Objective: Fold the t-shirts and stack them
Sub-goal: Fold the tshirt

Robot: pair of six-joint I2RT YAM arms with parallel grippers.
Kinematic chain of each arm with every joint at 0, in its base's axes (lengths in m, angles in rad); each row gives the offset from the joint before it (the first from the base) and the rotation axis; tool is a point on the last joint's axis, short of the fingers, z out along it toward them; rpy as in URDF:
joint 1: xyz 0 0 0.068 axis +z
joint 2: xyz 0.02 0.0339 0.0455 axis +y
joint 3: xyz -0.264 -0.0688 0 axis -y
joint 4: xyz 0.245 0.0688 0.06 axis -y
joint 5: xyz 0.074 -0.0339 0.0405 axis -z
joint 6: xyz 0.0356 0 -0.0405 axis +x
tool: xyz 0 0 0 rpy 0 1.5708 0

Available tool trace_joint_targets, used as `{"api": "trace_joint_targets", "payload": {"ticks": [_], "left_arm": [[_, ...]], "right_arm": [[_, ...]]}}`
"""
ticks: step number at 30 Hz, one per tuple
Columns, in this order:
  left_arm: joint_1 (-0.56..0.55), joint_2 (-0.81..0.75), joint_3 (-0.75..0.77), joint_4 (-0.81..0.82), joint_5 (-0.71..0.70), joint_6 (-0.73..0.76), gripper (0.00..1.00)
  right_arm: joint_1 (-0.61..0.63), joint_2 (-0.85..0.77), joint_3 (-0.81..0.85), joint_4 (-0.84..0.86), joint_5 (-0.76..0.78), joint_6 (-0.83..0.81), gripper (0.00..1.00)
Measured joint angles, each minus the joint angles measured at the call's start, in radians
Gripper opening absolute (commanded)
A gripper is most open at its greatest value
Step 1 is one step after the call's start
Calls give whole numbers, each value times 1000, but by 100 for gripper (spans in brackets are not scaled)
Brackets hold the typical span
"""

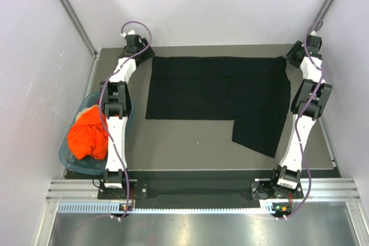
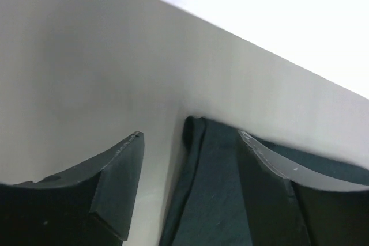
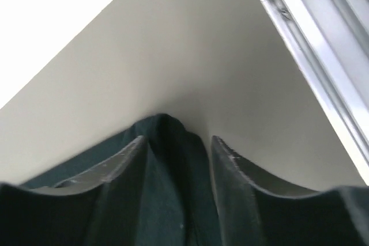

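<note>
Black t-shirt (image 1: 213, 93) lay folded in half lengthwise on the bench (image 1: 190, 142), both arms stretched to its far corners.
Jaws of the left gripper (image 2: 190, 133) stood wide, one cloth corner between them; the right gripper (image 3: 179, 138) was parted more narrowly around the other. Two shirts: the orange t-shirt (image 1: 87, 133) sat crumpled in one teal basket (image 1: 66, 156).

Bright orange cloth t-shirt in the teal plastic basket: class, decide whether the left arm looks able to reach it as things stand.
Probably yes. The orange t-shirt lies uncovered atop the teal basket, right beside the left arm's base. The left gripper, open, sits at the black t-shirt's far corner.
</note>
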Motion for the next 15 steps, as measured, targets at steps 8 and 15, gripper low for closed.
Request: {"api": "trace_joint_targets", "payload": {"ticks": [8, 15], "left_arm": [[0, -182, -164, -113, 26, -21, 71], [-72, -504, -423, -139, 63, -69, 67]], "right_arm": [[-11, -187, -105, -187, 72, -10, 63], [5, -618, -468, -283, 64, 21, 63]]}}
